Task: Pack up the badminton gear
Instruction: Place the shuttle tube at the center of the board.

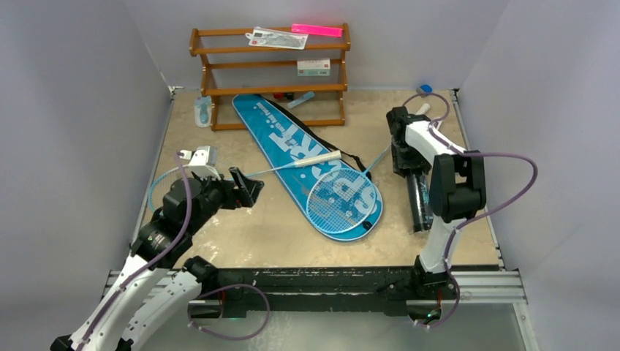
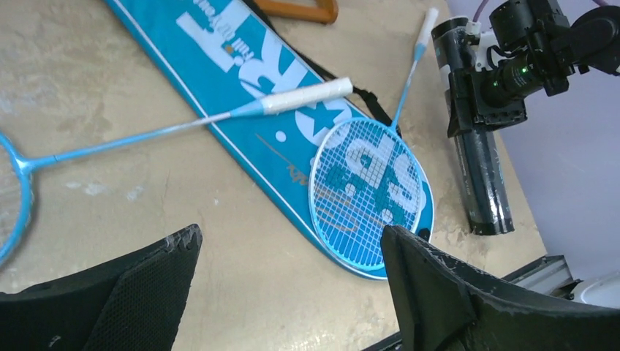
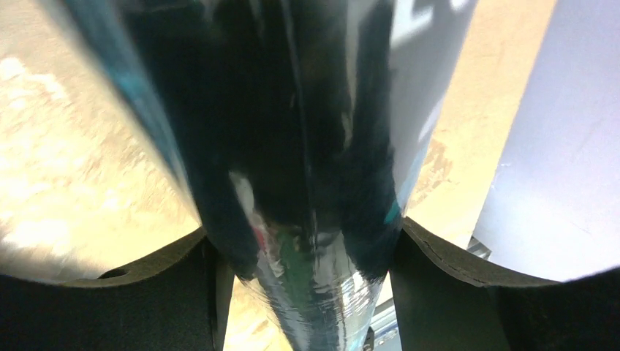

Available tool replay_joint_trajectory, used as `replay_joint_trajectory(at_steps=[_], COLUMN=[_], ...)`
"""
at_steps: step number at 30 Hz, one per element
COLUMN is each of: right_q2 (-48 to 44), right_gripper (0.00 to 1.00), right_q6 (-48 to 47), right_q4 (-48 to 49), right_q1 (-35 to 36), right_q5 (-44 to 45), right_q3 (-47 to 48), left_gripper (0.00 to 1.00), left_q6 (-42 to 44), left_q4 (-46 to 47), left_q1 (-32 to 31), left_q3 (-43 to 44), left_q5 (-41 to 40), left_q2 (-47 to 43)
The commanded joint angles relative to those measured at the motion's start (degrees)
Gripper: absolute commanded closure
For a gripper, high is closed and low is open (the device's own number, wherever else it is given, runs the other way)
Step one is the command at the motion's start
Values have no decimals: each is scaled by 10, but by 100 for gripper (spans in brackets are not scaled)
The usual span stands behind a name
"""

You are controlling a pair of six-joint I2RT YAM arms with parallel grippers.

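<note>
- Two light-blue rackets lie on the tabletop (image 1: 241,234), and their shafts do not cross.
- One racket, the first racket (image 2: 292,101), rests its white handle on the bag's lettering. Its shaft runs left across the bare tabletop, and its head lies near the left arm.
- One more, the second racket (image 2: 369,194), lies with its strung head flat on the near, rounded end of the bag. Its shaft runs to the far right, and its white handle ends off the bag, beside the right arm.
- One blue racket-shaped bag (image 1: 281,135), lettered SPORT, lies diagonally mid-table. Its narrow end is at the foot of the rack and its wide end points to the near right.
- One black cylinder tube (image 2: 479,168) lies lengthwise along the right edge, well apart from the bag. Its near end rests on the tabletop.
- Two pincers are in view:
  - The left pincer (image 2: 291,238) hangs wide open above bare tabletop, left of the bag, and holds nothing.
  - The right pincer (image 3: 301,241) is opening around the far part of the tube, one finger to each side. Whether that end is raised cannot be told.
- One brown wooden three-tier rack (image 1: 248,91) stands at the back wall.
  - On the top tier are one pink flat item (image 1: 316,30) and one clear packet (image 1: 276,38).
  - On the middle tier is one small white box (image 1: 313,67).
- One small pale-blue bottle (image 1: 202,112) stands just left of the rack.
</note>
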Motion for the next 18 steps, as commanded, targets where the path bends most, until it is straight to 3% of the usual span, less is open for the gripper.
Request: replay_joint_trajectory(at_steps=[1,3,4,9,14,15,18], right_q2=[24,21,17,-50,-116,-122,-127], right_gripper=[26,3,1,1,1,1,14], right_q6=[34,46,53,55,-15,-31,-111], right_q4=[13,21,25,33,74,84,172], right_q1=[-42,-59,-62,-51,31,53,107], right_q5=[13,8,6,10,-48,-76,-234], right_q3=[-30,-36,-37,-16,35,44,40], left_gripper=[8,8,8,8,7,7,8], left_q6=[-84,-111,-121,-141,-190,-203,-242], left_q4=[29,30,30,15,4,7,15], left_q1=[2,1,2,1,1,1,2], left_q3=[-27,-40,-49,-64,-94,-102,-124], left_q5=[2,-1,-2,-8,-55,-63,-90], left_q2=[23,33,38,56,39,31,26])
